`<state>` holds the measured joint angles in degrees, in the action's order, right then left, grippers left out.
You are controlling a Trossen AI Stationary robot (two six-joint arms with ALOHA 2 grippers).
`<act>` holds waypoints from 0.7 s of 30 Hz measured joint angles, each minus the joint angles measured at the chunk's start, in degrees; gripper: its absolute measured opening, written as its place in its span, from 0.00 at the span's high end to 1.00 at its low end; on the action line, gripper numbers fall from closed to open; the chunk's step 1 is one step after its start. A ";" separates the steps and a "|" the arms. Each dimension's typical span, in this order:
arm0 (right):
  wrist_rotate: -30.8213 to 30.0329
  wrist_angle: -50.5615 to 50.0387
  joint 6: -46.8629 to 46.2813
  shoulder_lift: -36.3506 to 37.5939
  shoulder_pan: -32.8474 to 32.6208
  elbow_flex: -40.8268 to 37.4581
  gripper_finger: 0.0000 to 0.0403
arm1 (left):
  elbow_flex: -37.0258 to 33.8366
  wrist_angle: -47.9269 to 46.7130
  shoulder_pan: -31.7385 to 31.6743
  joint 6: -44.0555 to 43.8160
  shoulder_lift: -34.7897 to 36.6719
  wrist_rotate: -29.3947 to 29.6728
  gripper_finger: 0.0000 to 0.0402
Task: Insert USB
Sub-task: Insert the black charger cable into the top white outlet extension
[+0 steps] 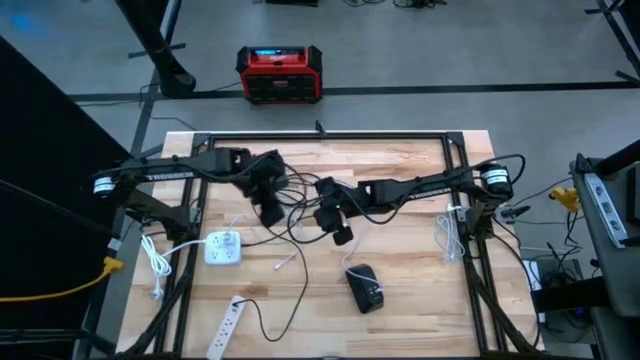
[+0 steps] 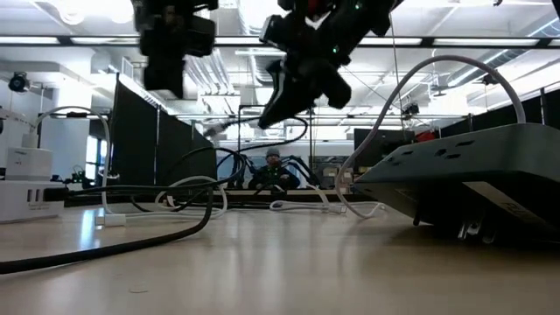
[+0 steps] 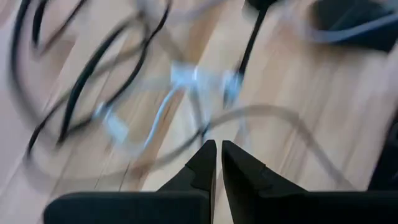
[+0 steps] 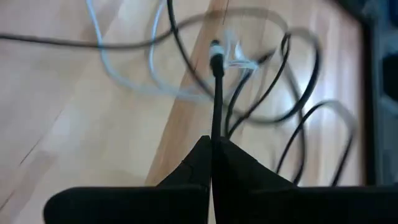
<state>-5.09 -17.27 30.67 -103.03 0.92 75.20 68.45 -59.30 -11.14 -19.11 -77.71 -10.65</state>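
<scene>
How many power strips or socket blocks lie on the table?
3: a white cube block front-left, a white strip at the front edge, a dark block front-centre. Cables may hide more.

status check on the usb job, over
Right end effector shut on black cable. Left end effector shut, empty. Tangled cables underneath.

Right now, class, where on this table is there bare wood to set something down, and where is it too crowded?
Bare wood lies along the far edge of the table and in the near right corner beside the black power block. The middle is crowded with tangled cables; the white charger and white power strip fill the near left.
</scene>
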 joint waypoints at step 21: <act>19.05 37.74 -6.41 11.39 6.66 -27.45 1.00 | -8.24 19.98 6.03 -4.81 4.85 9.93 0.97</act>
<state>13.96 20.47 24.26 -91.64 7.57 47.75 60.20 -39.32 -5.10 -23.92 -72.86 -0.73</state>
